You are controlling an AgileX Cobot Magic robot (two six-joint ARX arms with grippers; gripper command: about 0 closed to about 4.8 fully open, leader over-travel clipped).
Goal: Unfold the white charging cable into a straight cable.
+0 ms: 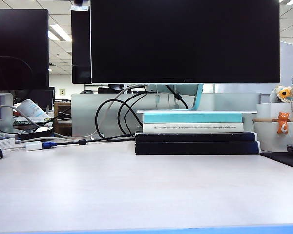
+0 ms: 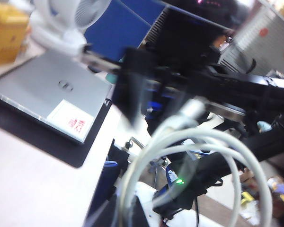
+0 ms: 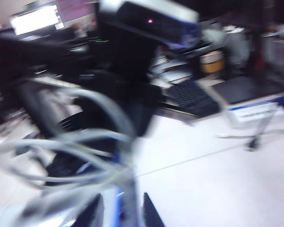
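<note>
While the left pincer (image 2: 132, 208), out of frame here but closed, holds the looped cable (image 2: 199, 142) aloft, the right pincer (image 3: 120, 208), jaws part open, straddles other strands off the surface (image 1: 146, 190). To straighten well: find one free end, grip it firmly, then draw the arms slowly apart.
</note>
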